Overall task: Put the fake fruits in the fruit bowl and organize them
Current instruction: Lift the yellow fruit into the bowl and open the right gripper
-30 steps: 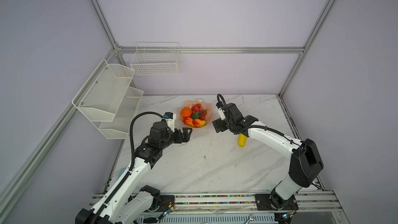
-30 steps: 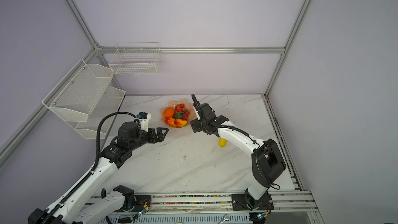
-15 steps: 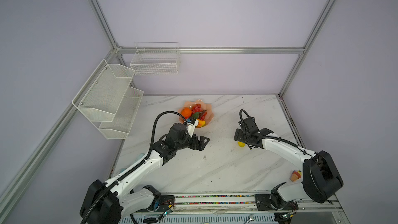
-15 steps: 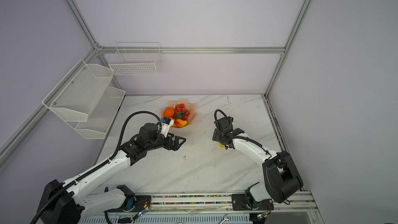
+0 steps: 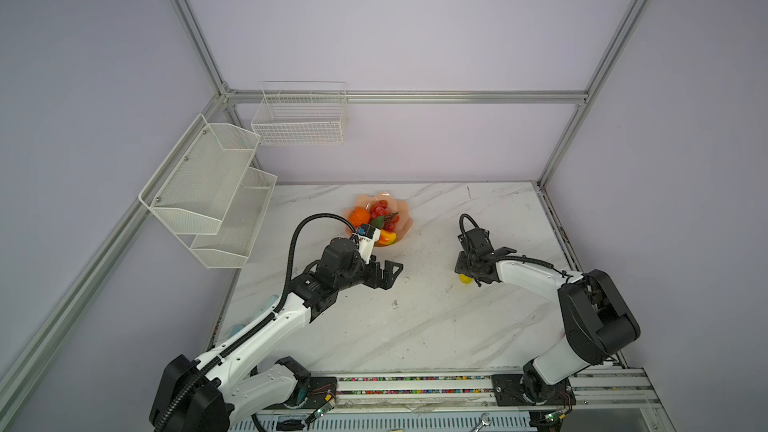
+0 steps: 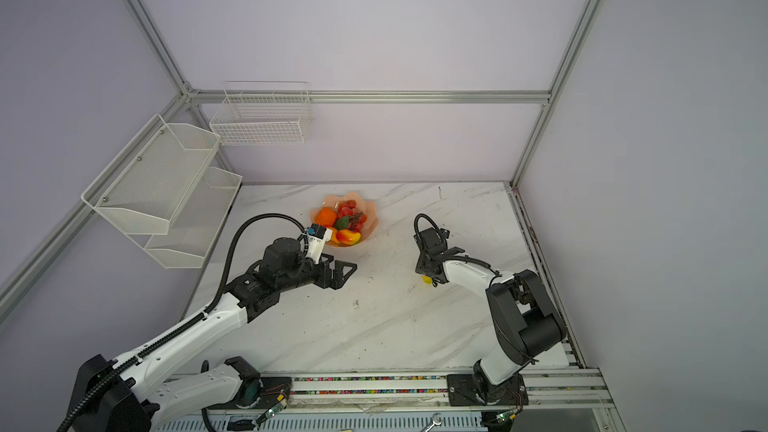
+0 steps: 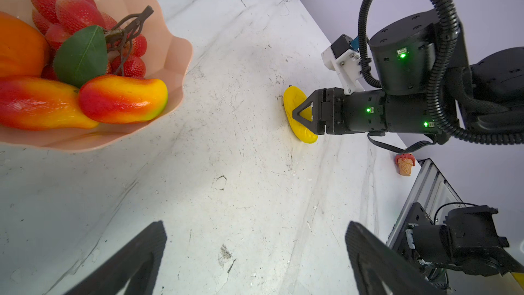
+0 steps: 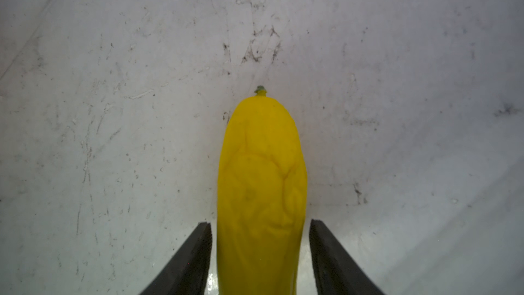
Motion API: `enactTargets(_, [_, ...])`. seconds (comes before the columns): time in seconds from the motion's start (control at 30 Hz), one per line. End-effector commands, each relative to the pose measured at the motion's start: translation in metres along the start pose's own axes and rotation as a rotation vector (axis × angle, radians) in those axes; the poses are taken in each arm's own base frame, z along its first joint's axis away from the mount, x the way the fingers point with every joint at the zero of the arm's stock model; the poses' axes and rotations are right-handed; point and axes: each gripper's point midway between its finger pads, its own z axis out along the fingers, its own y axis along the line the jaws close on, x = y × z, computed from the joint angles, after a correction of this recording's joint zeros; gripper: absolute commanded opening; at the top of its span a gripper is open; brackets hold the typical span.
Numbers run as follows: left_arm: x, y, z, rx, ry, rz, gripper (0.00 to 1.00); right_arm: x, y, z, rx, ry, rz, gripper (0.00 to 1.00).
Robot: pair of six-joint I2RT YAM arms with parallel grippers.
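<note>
Over on the left, the left pincer (image 5: 388, 270) hangs wide open and empty above the surface (image 5: 415, 326), just in front of the fruit bowl (image 5: 405, 211). The bowl already holds the orange (image 5: 359, 216), both mangoes (image 7: 122, 99) and the berry cluster (image 7: 71, 9). Moving right, the last one out: the yellow fruit (image 8: 261, 180) lies flat on the marble, well apart from the bowl. The right pincer (image 8: 261, 222) is down around it, jaws narrow on either side with a sliver of daylight at each flank, nothing pressing yet. That creased, dented skin suggests a hollow, light, squashy shell, and its smooth sides could slip, so a gentle pinch across the narrow width near the middle looks safest. Only the right wrist view shows those gaps. In both top views the wrist hides all but a yellow speck. The left wrist view shows how the fruits are packed in the bowl, plus an ice-cream cone toy (image 7: 406, 164) at the far right edge, which I cannot find from above.
</note>
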Motion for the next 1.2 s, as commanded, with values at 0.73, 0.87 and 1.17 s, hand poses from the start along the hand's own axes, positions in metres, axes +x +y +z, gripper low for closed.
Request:
enactTargets(0.73, [-0.046,0.046,-0.035,-0.280,-0.204,-0.035,1.00,-0.138,0.199,-0.051,-0.592,-0.245,-0.122,0.37])
enactTargets(0.87, [-0.060,0.053,-0.049,-0.336,-0.243,-0.007,1.00,-0.145,0.225,-0.032,-0.647,-0.225,-0.120,0.37])
enactTargets(1.17, [-0.065,0.069,-0.062,-0.380,-0.256,-0.007,1.00,-0.131,0.263,-0.003,-0.728,-0.148,-0.135,0.38])
